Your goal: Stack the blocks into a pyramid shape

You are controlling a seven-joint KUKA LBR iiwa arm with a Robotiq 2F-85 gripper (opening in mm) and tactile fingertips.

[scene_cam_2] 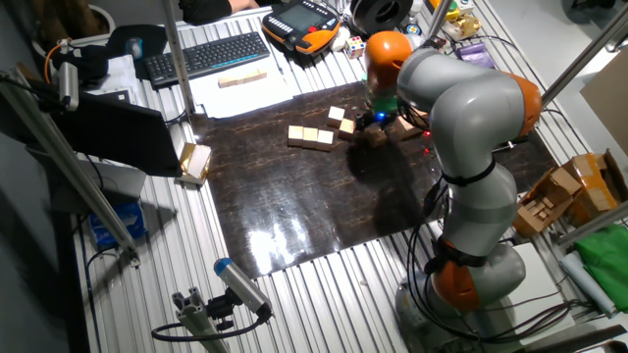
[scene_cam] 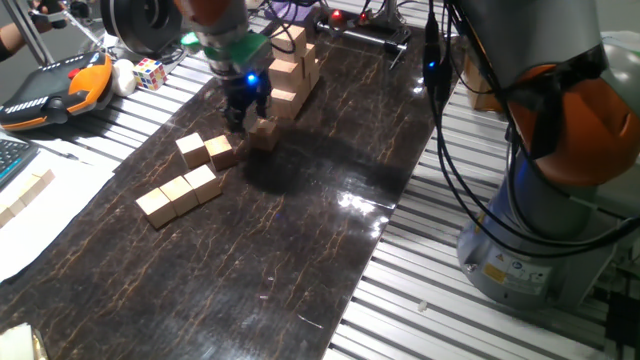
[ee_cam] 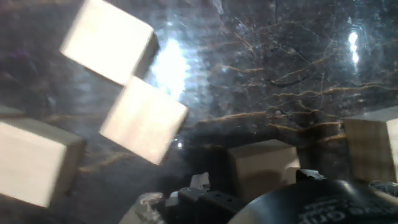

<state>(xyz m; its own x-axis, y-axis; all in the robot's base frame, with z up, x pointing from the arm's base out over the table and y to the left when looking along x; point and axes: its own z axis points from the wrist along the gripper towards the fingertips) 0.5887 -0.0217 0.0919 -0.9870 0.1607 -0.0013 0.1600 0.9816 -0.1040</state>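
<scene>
Six tan wooden blocks lie in a single layer on the dark mat; a stepped pyramid of blocks stands at the back. Three form a row (scene_cam: 180,193) (scene_cam_2: 311,136) at the front left. Two touch corner to corner (scene_cam: 207,150) (scene_cam_2: 341,120) behind the row. One block (scene_cam: 263,132) (scene_cam_2: 376,135) (ee_cam: 261,169) sits alone to their right. My gripper (scene_cam: 247,112) (scene_cam_2: 378,122) hangs low just over this lone block, its fingers apart and nothing held. The hand view shows the corner-touching pair (ee_cam: 144,121) at upper left and the lone block close above the gripper body.
A stepped pyramid of wooden cubes (scene_cam: 292,68) stands right behind the gripper. A multicoloured puzzle cube (scene_cam: 150,72) and an orange pendant (scene_cam: 55,88) lie off the mat at the back left. The arm's base (scene_cam: 545,230) stands at the right.
</scene>
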